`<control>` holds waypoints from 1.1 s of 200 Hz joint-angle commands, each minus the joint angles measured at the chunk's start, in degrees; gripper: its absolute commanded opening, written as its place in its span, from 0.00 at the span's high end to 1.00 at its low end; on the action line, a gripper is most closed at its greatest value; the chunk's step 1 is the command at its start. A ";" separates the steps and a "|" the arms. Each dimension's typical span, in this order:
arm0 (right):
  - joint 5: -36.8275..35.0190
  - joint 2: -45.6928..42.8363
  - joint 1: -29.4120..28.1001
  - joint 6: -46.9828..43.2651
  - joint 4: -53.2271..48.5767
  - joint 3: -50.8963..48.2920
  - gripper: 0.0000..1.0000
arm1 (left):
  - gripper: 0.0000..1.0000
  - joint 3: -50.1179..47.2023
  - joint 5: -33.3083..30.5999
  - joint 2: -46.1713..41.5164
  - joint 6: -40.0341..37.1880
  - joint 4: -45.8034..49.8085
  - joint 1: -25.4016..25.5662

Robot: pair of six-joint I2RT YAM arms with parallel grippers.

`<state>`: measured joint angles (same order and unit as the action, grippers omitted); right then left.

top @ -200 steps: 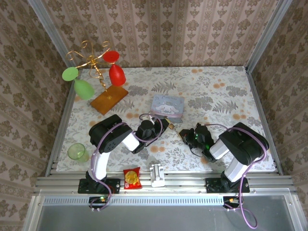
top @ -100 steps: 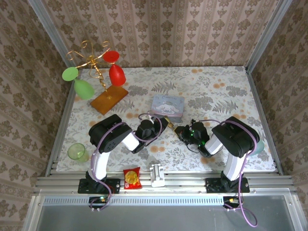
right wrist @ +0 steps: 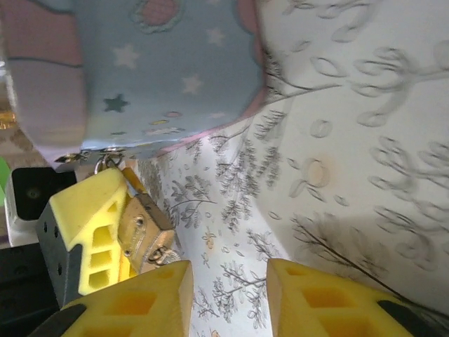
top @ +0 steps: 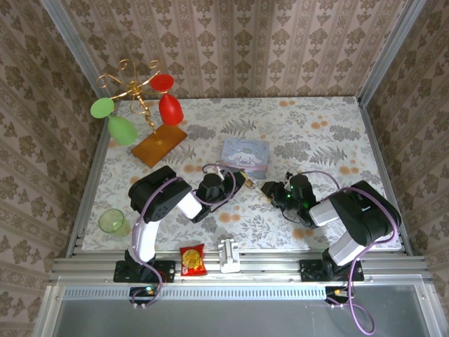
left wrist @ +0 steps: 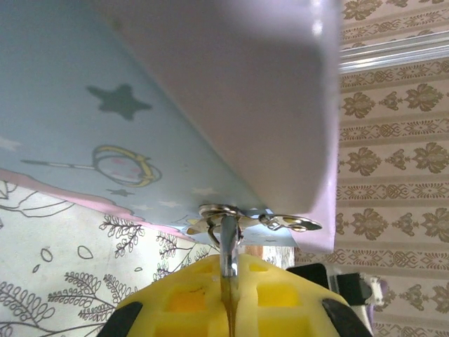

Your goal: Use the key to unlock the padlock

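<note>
The small brass padlock (right wrist: 144, 230) hangs by its thin silver shackle (left wrist: 229, 235) from the hasp at the corner of the pale blue cartoon tin (top: 244, 154). My left gripper (left wrist: 229, 281) is shut on the padlock, its yellow fingers (right wrist: 84, 232) pressed against the shackle. A small metal piece sits at the padlock's lower end; I cannot tell whether it is the key. My right gripper (right wrist: 228, 267) stands open just to the right of the padlock, above the table, with nothing between its fingers. In the top view both grippers (top: 238, 181) (top: 269, 189) meet below the tin.
A gold rack with red and green wine glasses (top: 140, 105) stands at the back left. A green cup (top: 111, 220) sits at the left edge. A red snack packet (top: 191, 260) and a white block (top: 229, 254) lie on the front rail.
The right arm has swung its elbow out to the right and its gripper has edged up towards the padlock. The left arm has held still.
</note>
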<state>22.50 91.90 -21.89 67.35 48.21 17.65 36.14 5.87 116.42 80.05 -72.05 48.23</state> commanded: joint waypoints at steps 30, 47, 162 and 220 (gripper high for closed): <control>14.04 4.43 2.42 -7.12 2.76 5.40 0.64 | 1.00 1.34 2.66 -1.94 -1.02 -3.53 -0.09; 14.46 6.11 2.35 -5.90 4.74 5.66 0.65 | 1.00 1.56 3.02 -1.90 -0.36 -3.53 -0.13; 15.16 13.66 2.42 -2.45 18.86 1.89 0.80 | 1.00 2.04 3.09 -2.60 1.61 -3.54 -0.11; 14.39 15.13 2.46 -2.59 23.58 0.13 0.83 | 1.00 2.20 2.92 -2.42 2.14 -3.56 -0.03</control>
<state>36.49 105.67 -19.27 64.93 69.30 18.98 36.34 7.35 116.40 81.08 -71.79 48.16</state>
